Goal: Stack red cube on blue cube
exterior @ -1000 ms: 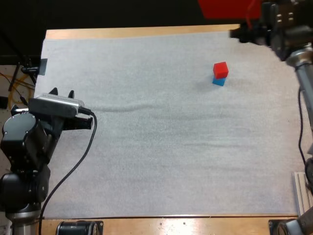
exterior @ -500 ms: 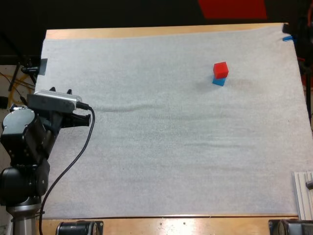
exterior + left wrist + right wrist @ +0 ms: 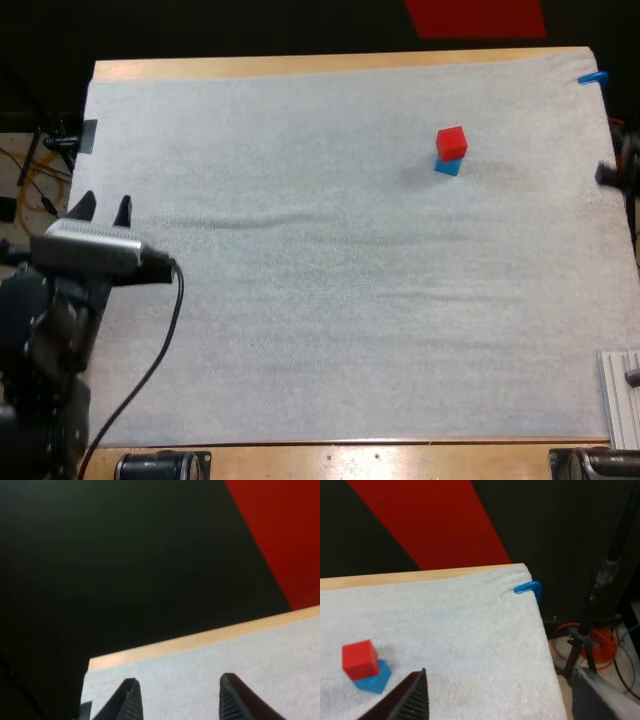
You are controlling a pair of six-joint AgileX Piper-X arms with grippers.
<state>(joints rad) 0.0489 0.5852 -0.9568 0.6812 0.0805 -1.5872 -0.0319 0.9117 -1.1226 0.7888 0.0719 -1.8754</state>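
High view: the red cube [image 3: 451, 142] sits on top of the blue cube [image 3: 447, 165], turned a little against it, at the far right of the white mat [image 3: 300, 300]. Nothing stands around the pair – both arms are well away. The left gripper [image 3: 102, 208] is at the mat's left edge, its two fingertips apart and clear of anything. A dark shape at the right edge is probably part of the right arm [image 3: 622, 172], though too little shows to be sure. A shallow wrinkle [image 3: 270, 220] runs across the mat's left half, and the wooden table [image 3: 300, 66] shows as a strip along the far side. A pale ribbed piece [image 3: 620, 395] lies at the near right corner.

Left wrist view: the left gripper [image 3: 177, 680] is parted over bare mat near the far left corner, with nothing between the fingers [image 3: 131, 700].

Right wrist view: the right gripper [image 3: 499, 680] is spread wide and holds nothing – the stacked cubes lie just beyond its left finger [image 3: 407, 700], red [image 3: 360, 659] on blue [image 3: 374, 677]. Off the mat's right side a dark stand [image 3: 600, 580] rises from the floor beside a coiled orange cable [image 3: 592, 647].
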